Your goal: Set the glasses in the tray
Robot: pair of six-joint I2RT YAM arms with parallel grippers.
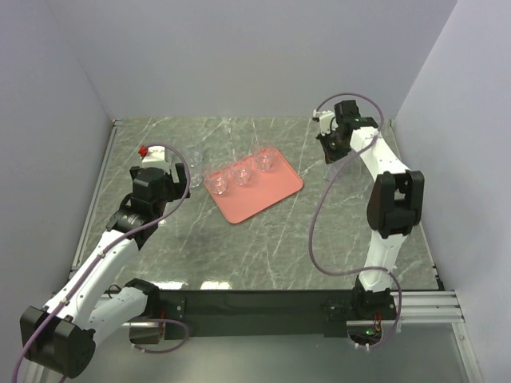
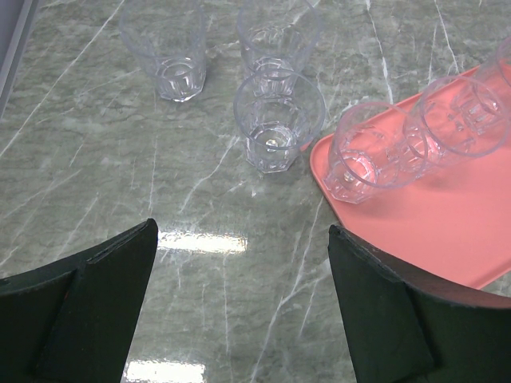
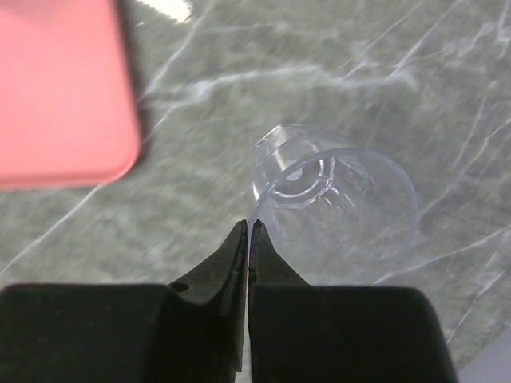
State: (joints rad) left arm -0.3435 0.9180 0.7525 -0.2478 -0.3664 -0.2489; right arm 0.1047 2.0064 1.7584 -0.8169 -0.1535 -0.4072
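The salmon-pink tray (image 1: 267, 195) lies at mid-table and bears three clear glasses in a row (image 1: 242, 173). In the left wrist view the tray (image 2: 447, 231) is at the right with those glasses (image 2: 367, 152), and three more glasses stand on the marble just left of it: the nearest (image 2: 278, 120) and two behind (image 2: 176, 48). My left gripper (image 2: 242, 231) is open and empty, short of the nearest glass. My right gripper (image 3: 247, 229) is shut on the rim of another glass (image 3: 335, 207), right of the tray's corner (image 3: 64, 88). In the top view the right gripper (image 1: 330, 152) is at the far right.
The marble table (image 1: 263, 247) is walled by grey panels at the back and on both sides. A black rail (image 1: 263, 307) runs along the near edge between the arm bases. Purple cables loop beside each arm.
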